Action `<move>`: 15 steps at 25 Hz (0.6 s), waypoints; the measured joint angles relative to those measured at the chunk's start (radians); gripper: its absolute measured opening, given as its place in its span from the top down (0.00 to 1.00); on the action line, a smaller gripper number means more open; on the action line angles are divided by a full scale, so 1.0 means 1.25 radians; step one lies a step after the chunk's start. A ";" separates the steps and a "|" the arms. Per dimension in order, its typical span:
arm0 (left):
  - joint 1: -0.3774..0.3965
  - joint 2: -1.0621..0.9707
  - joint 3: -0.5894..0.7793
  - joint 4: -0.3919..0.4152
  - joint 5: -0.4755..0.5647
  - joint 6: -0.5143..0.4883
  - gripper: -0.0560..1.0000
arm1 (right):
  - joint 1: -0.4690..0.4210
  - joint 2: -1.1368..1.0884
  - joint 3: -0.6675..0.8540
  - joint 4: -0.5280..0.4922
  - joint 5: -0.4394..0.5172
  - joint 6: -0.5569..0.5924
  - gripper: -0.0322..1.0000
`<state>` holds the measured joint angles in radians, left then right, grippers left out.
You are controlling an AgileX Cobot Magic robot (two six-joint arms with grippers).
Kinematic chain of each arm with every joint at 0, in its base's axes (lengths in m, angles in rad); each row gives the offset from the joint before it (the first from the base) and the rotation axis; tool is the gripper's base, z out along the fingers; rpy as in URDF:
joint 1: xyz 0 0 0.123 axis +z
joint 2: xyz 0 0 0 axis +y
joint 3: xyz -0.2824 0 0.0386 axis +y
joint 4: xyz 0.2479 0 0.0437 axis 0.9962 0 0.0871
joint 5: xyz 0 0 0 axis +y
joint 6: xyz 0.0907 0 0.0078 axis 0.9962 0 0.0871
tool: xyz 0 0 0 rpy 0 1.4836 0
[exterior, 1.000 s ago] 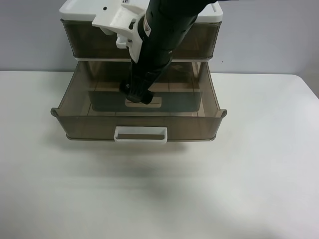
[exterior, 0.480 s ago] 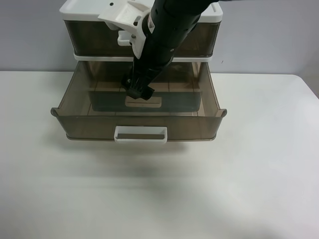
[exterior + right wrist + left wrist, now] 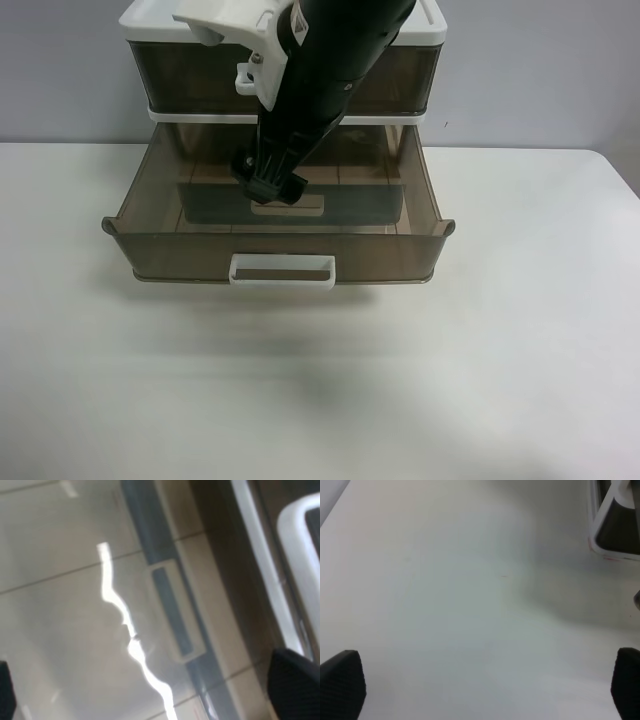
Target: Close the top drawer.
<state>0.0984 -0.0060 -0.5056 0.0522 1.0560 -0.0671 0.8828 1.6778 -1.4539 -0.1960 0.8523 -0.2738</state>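
The top drawer is smoky brown and translucent, with a white loop handle. It is shut; the drawer below it stands pulled far out of the white-lidded unit. A still lower drawer's handle shows through its floor, also in the right wrist view. The black arm in the exterior high view reaches down from the back. Its gripper, my right gripper, hangs open and empty over the open drawer's inside, holding nothing. My left gripper is open and empty over bare table. It does not show in the exterior high view.
A closed brown section sits under the white lid, above the open drawer. The unit stands at the back of the white table. A corner of the unit shows in the left wrist view. A white loop shows at the right wrist view's edge.
The arm over the drawer has shifted a little to the exterior high view's left, and its white wrist part has risen. The drawer has not moved.
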 joint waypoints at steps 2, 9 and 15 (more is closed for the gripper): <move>0.000 0.000 0.000 0.000 0.000 0.000 0.01 | 0.013 -0.032 0.000 0.019 0.045 0.000 0.01; 0.000 0.000 0.000 0.000 0.000 0.000 0.01 | 0.041 -0.164 0.000 0.068 0.225 0.003 0.01; 0.000 0.000 0.000 0.000 0.000 0.000 0.01 | 0.042 -0.275 0.004 0.079 0.292 0.036 0.01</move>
<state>0.0984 -0.0060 -0.5056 0.0522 1.0560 -0.0671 0.9359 1.3342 -1.4485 -0.0975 1.2176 -0.2294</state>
